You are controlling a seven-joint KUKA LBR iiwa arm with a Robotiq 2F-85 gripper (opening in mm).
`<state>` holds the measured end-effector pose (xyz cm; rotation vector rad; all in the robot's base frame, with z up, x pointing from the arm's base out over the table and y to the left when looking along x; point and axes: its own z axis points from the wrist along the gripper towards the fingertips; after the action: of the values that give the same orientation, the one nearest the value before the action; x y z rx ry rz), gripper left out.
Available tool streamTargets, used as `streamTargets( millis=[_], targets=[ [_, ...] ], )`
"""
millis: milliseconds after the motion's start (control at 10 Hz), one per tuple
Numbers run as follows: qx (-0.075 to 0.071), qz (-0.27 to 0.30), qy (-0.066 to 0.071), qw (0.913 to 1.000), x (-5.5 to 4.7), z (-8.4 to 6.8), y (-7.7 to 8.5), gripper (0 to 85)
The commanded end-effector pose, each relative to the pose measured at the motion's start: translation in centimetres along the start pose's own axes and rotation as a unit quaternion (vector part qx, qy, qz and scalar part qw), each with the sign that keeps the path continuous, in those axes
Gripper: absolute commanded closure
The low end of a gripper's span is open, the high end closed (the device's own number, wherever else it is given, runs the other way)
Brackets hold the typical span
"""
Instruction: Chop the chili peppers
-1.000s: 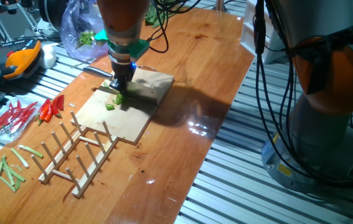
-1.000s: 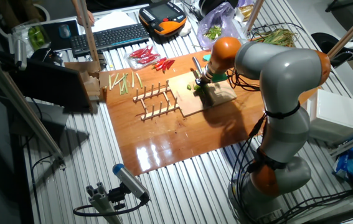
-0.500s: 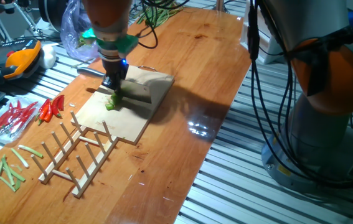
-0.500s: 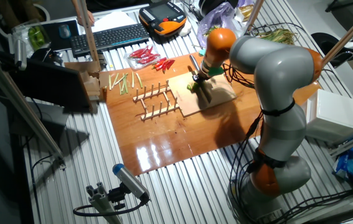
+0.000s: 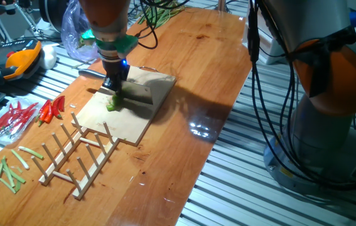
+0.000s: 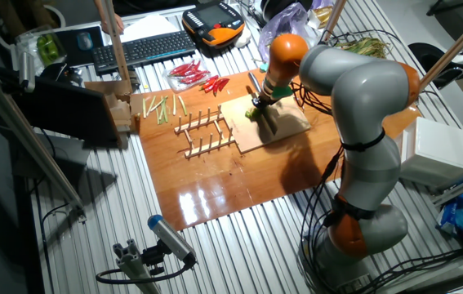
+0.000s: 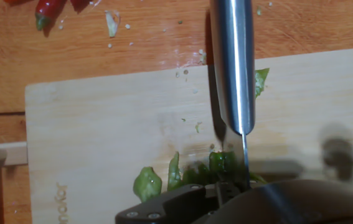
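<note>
The chili peppers (image 5: 112, 104) are small bright green bits on the wooden board (image 5: 125, 124), right under my gripper (image 5: 114, 85). The gripper is shut on a knife (image 5: 90, 73) whose steel handle sticks out to the left over the board's edge. In the other fixed view the gripper (image 6: 258, 104) stands over the chili bits (image 6: 250, 113) at the far end of the board (image 6: 280, 131). In the hand view the handle (image 7: 233, 62) runs away from me past the board's edge, and green chili pieces (image 7: 176, 174) lie at its base.
Long red chilies (image 5: 51, 110) lie left of the board, also in the hand view (image 7: 48, 9). A wooden peg rack (image 5: 80, 154) sits in front of the board. Pale green sticks (image 5: 2, 172) lie at the front left. A plastic bag (image 5: 77, 31) and an orange pendant (image 5: 21, 59) are behind.
The gripper with the knife has shifted a little to the left over the board since a second ago. Over the last half second it has barely moved.
</note>
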<state>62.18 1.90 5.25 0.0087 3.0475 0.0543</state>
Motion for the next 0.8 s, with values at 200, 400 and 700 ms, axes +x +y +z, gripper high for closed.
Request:
streamTargets(
  millis=[200,400,700],
  targets=[
    [-0.002,0.002,0.002,1.0000,-0.2,-0.6,0.1,85.0],
    [-0.002,-0.001,0.006,1.0000,-0.6,-2.0,-0.2,85.0],
    [-0.002,0.009,0.000,1.0000,-1.1,-2.7,-0.5,85.0]
  ],
)
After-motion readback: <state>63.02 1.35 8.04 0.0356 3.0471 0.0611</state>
